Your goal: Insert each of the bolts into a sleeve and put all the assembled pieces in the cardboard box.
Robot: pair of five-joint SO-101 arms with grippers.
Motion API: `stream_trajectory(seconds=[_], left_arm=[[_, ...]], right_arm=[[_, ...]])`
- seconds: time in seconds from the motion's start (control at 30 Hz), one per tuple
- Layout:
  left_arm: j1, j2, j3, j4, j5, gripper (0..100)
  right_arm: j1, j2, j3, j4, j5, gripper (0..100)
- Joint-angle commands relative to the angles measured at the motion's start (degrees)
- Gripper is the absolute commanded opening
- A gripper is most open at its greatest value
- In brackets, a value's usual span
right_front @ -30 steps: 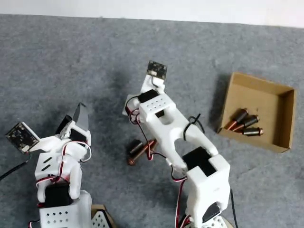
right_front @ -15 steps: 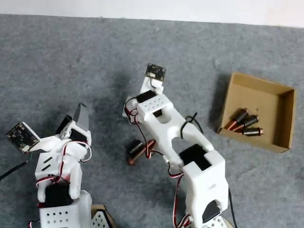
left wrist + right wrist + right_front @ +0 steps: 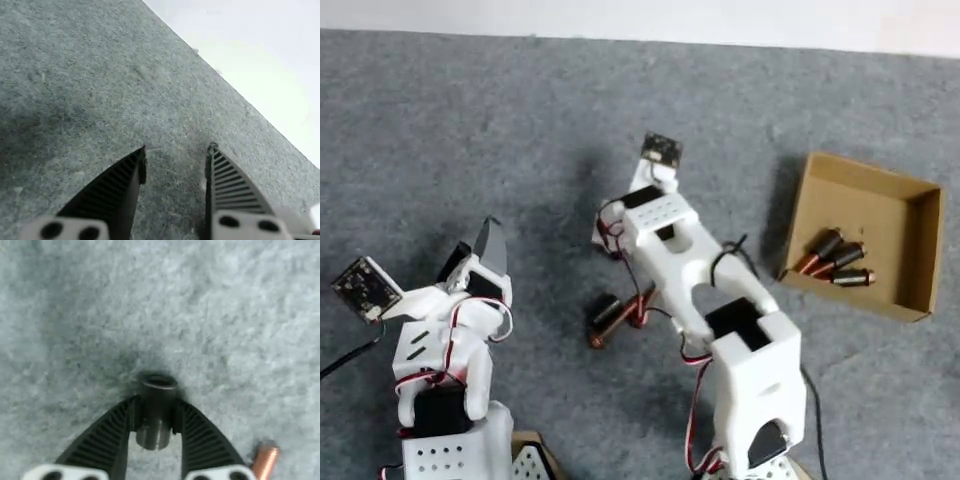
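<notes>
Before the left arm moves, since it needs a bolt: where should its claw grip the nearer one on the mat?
Probably take the copper bolt across its shank near the round head, from above: it lies flat, and a loose sleeve crowds its other half.

Counts: cardboard box [image 3: 865, 172], one; assembled piece [image 3: 840, 257], three; empty sleeve [image 3: 606, 311] [image 3: 156, 410], two; loose bolt [image 3: 610, 328], two; robot arm [image 3: 450, 345] [image 3: 670, 235], two.
</notes>
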Motion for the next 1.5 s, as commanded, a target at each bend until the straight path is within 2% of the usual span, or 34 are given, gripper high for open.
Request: stream_trajectory(seconds=[0.0,0.23,0.37,0.47,0.8,0.97,1.1,1.27,1.47], left_arm=[[0.66,-0.84,-1.1,0.26,-0.18,19],[0.66,-0.84,-1.1,0.26,-0.18,19],[0.57,-0.84,-1.1,0.26,-0.18,19],[0.57,-0.84,-1.1,0.26,-0.18,19],[0.57,-0.84,-1.1,0.26,-0.18,19],[0.75,-0.84,-1.1,0.26,-0.18,19],[0.92,-0.75,-1.1,0.26,-0.18,19],[5.76,-0.75,0.04,0.26,-0.53,19],[18.24,-0.75,2.24,-0.35,-2.64,19]], right_arm=[[2.42,-0.04,-0.31,0.13,1.41,0.3],[4.44,-5.05,-4.18,6.2,2.37,0.3],[5.05,-12.44,-2.51,7.16,9.67,0.3],[5.49,-17.45,2.07,6.37,11.43,0.3],[12.79,-36.97,24.13,-8.66,12.04,0.3],[12.88,-48.66,38.02,-17.19,20.31,0.3],[12.97,-59.56,51.47,-26.51,23.12,0.3],[13.23,-73.36,66.07,-35.12,26.37,0.3],[19.3,-91.38,76.44,-30.81,28.75,0.3]])
